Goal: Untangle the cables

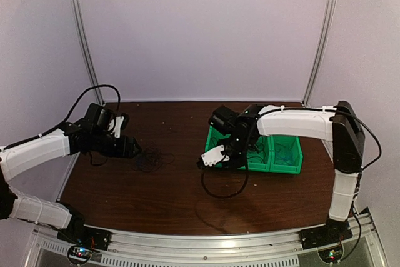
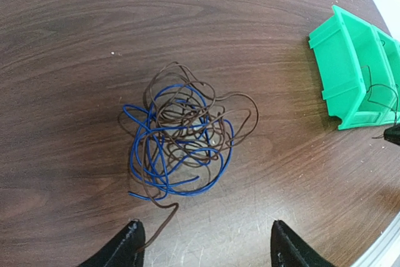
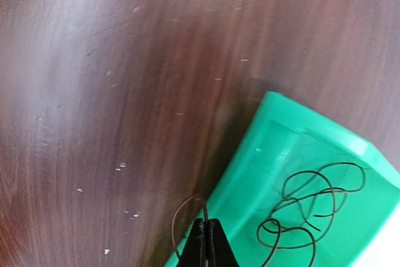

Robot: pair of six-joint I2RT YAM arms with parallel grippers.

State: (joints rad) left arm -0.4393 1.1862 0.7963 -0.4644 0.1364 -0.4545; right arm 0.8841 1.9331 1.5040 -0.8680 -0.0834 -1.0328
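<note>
A fist-sized tangle of thin blue and dark brown cables (image 2: 181, 130) lies on the dark wooden table; it also shows in the top view (image 1: 152, 157). My left gripper (image 2: 209, 247) is open just short of the tangle, and one brown loose end (image 2: 156, 226) runs to its left fingertip (image 2: 130, 243). In the top view the left gripper (image 1: 132, 148) sits left of the tangle. My right gripper (image 3: 209, 232) is shut on a thin dark cable (image 3: 186, 209) at the green bin's near corner. That cable hangs in a loop (image 1: 222, 193) under the right gripper (image 1: 209, 159).
A green divided bin (image 1: 294, 166) stands right of centre, also in the left wrist view (image 2: 350, 73). In the right wrist view the bin (image 3: 287, 136) holds a loose dark cable (image 3: 312, 207). White walls and metal posts enclose the back and sides.
</note>
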